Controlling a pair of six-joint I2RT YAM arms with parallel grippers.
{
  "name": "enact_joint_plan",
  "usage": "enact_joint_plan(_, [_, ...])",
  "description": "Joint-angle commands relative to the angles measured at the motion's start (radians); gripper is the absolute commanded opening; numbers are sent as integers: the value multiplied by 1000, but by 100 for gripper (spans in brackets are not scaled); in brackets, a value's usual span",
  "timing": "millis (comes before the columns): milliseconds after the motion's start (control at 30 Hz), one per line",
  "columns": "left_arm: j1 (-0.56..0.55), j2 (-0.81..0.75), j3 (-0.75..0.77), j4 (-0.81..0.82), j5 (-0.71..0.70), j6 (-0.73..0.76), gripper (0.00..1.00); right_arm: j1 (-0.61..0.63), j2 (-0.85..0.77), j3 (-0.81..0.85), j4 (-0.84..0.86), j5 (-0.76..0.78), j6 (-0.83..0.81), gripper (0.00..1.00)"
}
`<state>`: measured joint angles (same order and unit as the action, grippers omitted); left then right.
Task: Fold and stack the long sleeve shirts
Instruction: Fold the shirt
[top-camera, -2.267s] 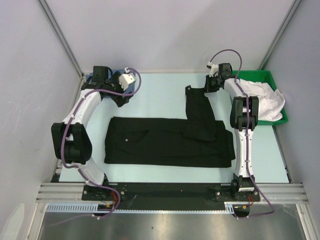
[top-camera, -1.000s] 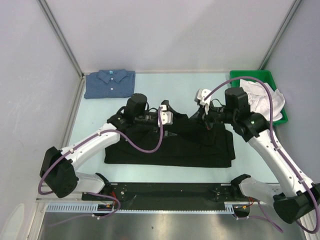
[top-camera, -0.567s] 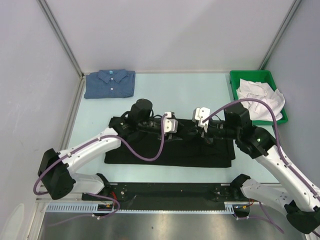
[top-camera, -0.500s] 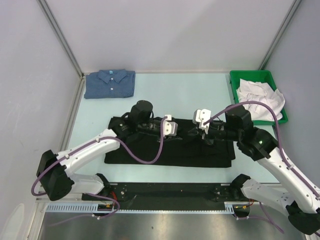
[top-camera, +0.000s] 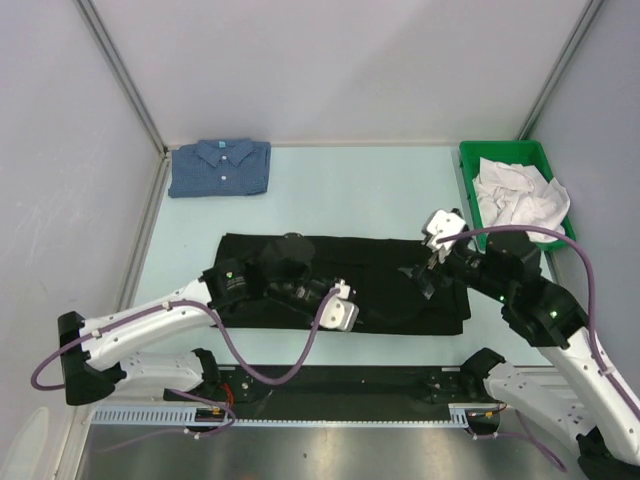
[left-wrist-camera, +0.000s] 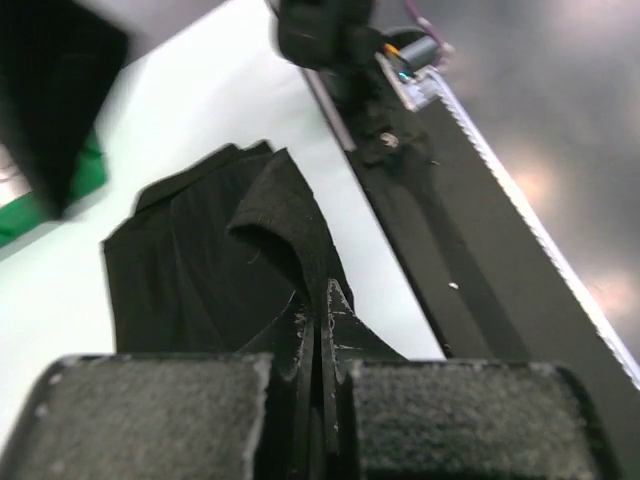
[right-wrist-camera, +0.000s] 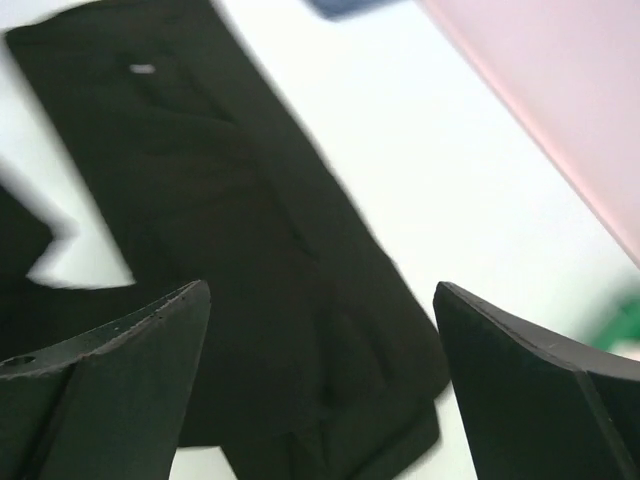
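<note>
Where the black shirt (top-camera: 385, 262) lies: centre of the table (top-camera: 350, 190) in the top view, folded into a long dark band running left to right, its near long edge close to the black rail (top-camera: 340, 380) at the bottom of the frame.
Blue shirt (top-camera: 220, 167): upper left of the top view, folded into a compact rectangle, collar at its upper edge, white buttons showing; well apart from the black shirt.
Left pincer (left-wrist-camera: 320, 325): clenched, tips pressed together, high over the near edge of the black shirt, lower centre of the top view.
Left grasp: a raised ridge of black cloth runs up to the closed tips in the left wrist view, so the pincer appears to nip a fold of the black shirt; dark on dark leaves this uncertain.
Right pincer (right-wrist-camera: 320, 300): released, fingers (right-wrist-camera: 120, 345) spread wide with nothing between them, above the right end of the black shirt.
Right wrist view: blurred; black shirt fills the left and middle, pale table at the right.
Green tray (top-camera: 466, 160): upper right of the top view, holding crumpled white cloth (top-camera: 515, 195).
</note>
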<state>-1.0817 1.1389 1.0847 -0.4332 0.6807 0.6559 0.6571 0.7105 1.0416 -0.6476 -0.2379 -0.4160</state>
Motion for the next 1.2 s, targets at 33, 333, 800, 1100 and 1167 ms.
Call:
enact_joint_plan(33, [-90,-11,72,-186,-70,100,2,-233,-68,-63,2,20,31,100])
enact_joint_plan(333, [-265,-16,172,-469,-12,179,16,-582,255,-120,48,-414,85,81])
enact_joint_plan(800, [-182,68,104,-294,11,-75,0,-556,748,-127,118,-517,135,47])
enact_joint_plan(1100, [-279,21,-231,-176,-150,118,69,-559,701,-130,36,-543,85,47])
enact_joint_plan(1167, [-343,13,-313,-97,-184,116,70,-574,690,-120,19,-522,69,47])
